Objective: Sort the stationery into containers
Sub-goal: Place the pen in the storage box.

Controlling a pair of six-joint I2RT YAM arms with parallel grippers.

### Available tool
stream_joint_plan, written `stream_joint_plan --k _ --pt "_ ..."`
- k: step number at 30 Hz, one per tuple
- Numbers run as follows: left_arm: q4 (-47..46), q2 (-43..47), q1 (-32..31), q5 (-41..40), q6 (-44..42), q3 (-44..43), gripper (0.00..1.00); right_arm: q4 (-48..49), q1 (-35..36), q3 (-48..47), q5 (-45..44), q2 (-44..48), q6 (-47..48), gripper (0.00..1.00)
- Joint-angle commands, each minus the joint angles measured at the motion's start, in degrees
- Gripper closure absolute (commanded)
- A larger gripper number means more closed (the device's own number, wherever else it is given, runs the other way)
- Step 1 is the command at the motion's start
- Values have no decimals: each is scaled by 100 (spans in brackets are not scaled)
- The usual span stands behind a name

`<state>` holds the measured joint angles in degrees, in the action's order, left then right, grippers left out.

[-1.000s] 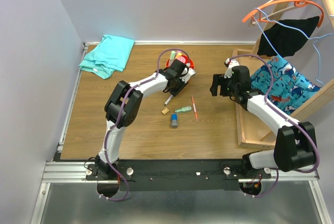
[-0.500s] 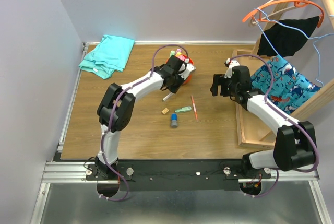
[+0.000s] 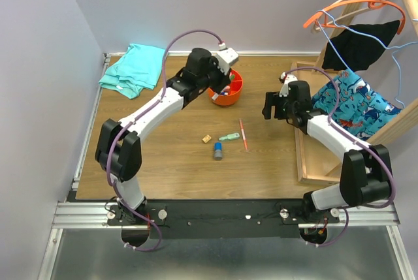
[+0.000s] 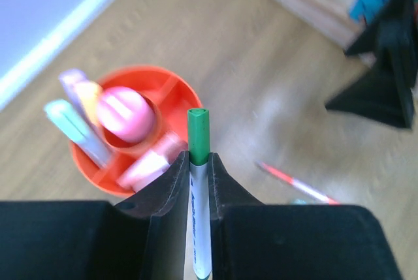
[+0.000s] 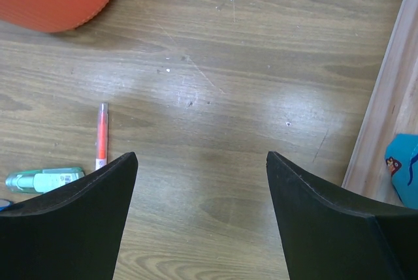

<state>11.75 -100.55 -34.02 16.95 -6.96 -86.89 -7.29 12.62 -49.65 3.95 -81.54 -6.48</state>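
My left gripper is shut on a white-barrelled marker with a green cap, held raised beside the near rim of the round orange-red organiser. The organiser holds pastel highlighters around its pink centre piece. On the table lie a thin orange-red pen, a green highlighter, a blue-grey cylinder and a tan block. My right gripper is open and empty, low over bare wood right of the pen.
A teal folded cloth lies at the back left. A large shallow wooden tray with patterned clothing stands on the right, its edge close to my right gripper. A rack with hangers rises at the back right.
My left arm has lifted the marker off the table in front of the organiser and swung up and back, now held over the organiser's edge. The right arm has barely moved.
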Motion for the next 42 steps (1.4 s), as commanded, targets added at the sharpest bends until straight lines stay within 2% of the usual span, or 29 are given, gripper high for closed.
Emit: stream_joint_plan --k 1,4,9,14,23,42 --pt "-1894 -289 491 335 633 41 80 70 -41 -317 10 -161 68 12" --pt "-2526 -579 729 467 1179 15 82 79 -41 -335 -16 -196 103 12" --pt "-3055 -1045 783 625 1241 -117 82 44 -41 -326 -78 -213 121 12" --pt "-4118 -1300 809 775 1373 120 82 17 -41 -361 -157 -318 165 12" --pt "-4356 -1757 1011 625 1575 -56 82 -80 -41 -669 -166 -679 173 12" --pt "-5182 -1994 1214 722 2146 638 81 -326 -23 -1161 19 -1215 -29 14"
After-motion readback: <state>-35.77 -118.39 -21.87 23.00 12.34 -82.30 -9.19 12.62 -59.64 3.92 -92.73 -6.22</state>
